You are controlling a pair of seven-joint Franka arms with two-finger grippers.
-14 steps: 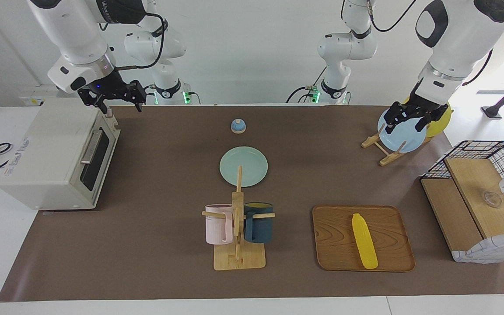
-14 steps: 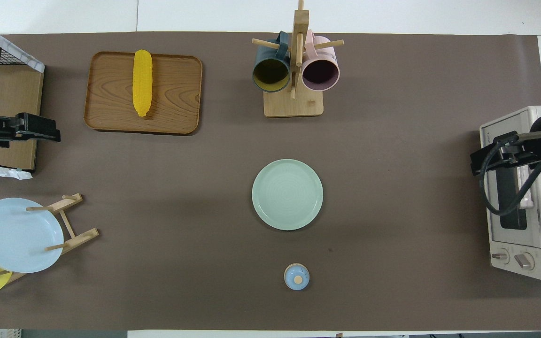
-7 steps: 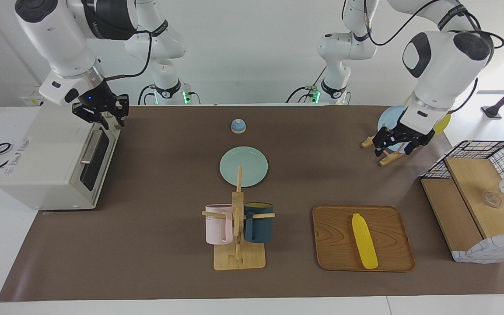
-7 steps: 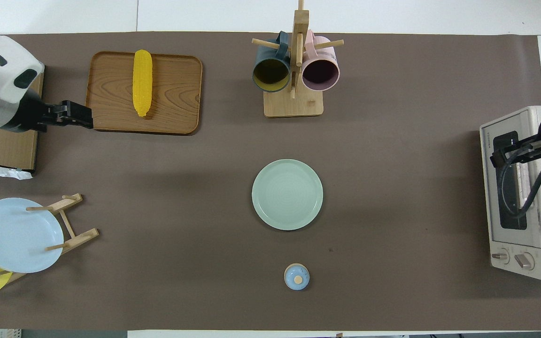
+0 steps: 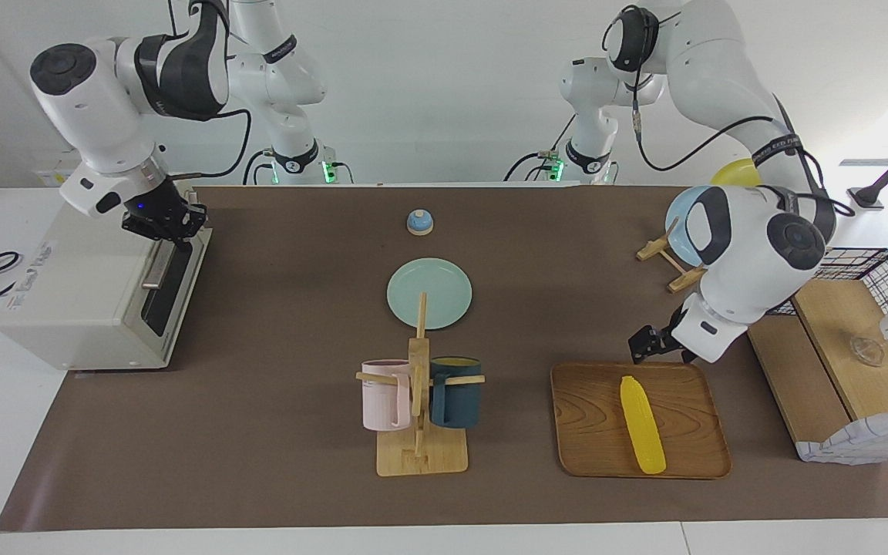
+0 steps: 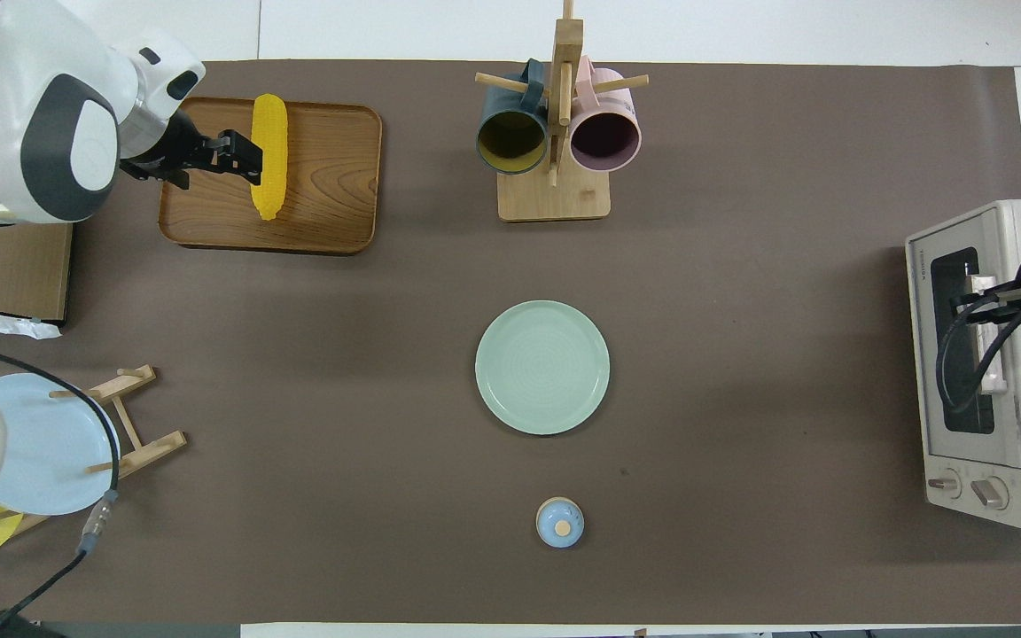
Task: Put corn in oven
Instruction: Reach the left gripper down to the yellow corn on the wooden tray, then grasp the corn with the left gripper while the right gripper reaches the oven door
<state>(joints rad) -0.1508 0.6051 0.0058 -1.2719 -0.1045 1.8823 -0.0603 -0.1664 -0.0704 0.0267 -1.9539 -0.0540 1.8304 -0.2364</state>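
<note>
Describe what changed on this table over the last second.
The left claw travelled down to the wooden tray's edge, near the yellow corn cob, not touching it. The right claw dropped to the off-white toaster oven's door top and shut. Corn, tray, mugs and the closed oven door stayed put.

I see a matt brown table cover [image 6: 741, 354]. Wood-grain tray [image 5: 598, 432], smooth w/ slight sheen. Corn [image 5: 642, 425] looks bumpy, plastic-like. Oven [image 5: 82, 293]: off-white painted metal, dark glass door. Mug rack [image 5: 418, 432] is bare pale wood. Arms glossy white plastic.
</note>
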